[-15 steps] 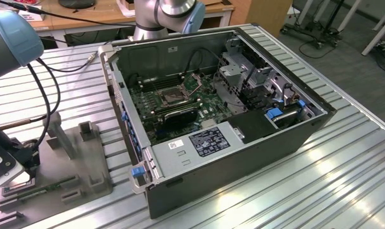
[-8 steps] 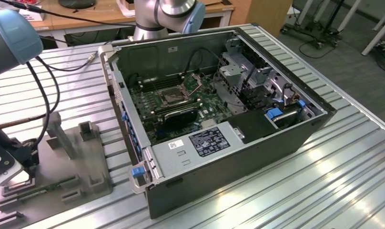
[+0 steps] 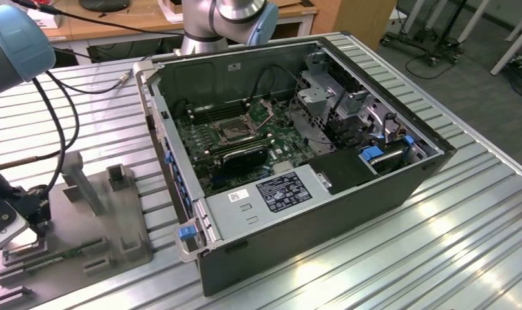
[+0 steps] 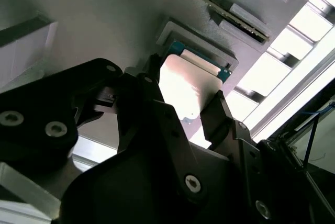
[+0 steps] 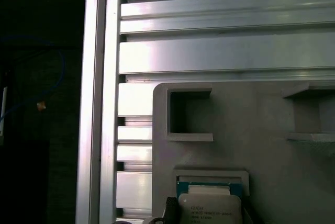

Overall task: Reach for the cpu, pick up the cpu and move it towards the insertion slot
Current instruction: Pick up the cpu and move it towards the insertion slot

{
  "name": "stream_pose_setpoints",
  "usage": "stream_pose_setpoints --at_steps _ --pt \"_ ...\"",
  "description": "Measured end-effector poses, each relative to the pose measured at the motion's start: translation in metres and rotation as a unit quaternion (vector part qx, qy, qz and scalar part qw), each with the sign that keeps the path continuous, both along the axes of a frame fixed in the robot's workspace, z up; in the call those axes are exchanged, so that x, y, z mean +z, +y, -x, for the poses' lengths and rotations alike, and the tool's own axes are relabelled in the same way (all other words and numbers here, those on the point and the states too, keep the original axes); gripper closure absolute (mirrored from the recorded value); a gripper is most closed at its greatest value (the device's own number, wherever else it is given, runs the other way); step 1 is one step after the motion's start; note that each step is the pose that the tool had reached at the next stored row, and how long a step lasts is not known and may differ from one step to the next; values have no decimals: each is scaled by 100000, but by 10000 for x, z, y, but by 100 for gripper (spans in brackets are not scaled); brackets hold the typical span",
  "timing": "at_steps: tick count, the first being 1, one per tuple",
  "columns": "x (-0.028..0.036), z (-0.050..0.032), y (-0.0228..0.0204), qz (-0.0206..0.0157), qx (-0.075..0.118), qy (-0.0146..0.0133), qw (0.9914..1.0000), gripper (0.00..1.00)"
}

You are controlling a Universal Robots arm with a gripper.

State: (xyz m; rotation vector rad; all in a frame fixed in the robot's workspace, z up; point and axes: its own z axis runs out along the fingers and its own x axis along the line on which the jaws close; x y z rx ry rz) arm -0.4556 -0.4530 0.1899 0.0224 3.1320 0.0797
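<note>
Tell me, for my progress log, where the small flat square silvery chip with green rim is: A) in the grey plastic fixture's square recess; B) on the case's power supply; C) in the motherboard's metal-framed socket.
A: the first wrist view shows the chip inside a raised square frame on the grey plastic fixture.

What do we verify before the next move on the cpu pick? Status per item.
1. Seating: the silvery-white square cpu with a thin green rim lies flat in the square recess of the grey plastic fixture: ok.
2. Position: the black tool is down at the cpu in the second wrist view: ok.
3. Secure grip on the cpu: cannot tell.
4. Target: the square dark insertion slot in its silvery bracket empty and unlatched: cannot tell.
5. Access: the black computer case lies with its side open upward and the green motherboard exposed: ok.
</note>
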Motion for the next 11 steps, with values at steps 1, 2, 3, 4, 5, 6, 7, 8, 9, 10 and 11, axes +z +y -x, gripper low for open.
stream_pose_setpoints --at_steps 1,2,3,4,5,6,7,8,9,10,11 --pt "1 0 0 8 0 8 100000 45" --pt "2 0 0 12 -1 8 100000 45" --pt "2 0 0 11 0 11 100000 45" --pt "3 0 0 11 2 6 100000 45" --pt "6 0 0 14 1 12 100000 45" --pt "14 1 0 23 0 25 100000 45" --pt "21 1 -1 23 1 25 100000 45" --pt "29 1 0 17 -2 15 100000 45" --pt "38 0 0 15 0 13 100000 45" --pt "47 0 0 13 0 11 100000 45" --pt "56 0 0 15 1 11 100000 45"
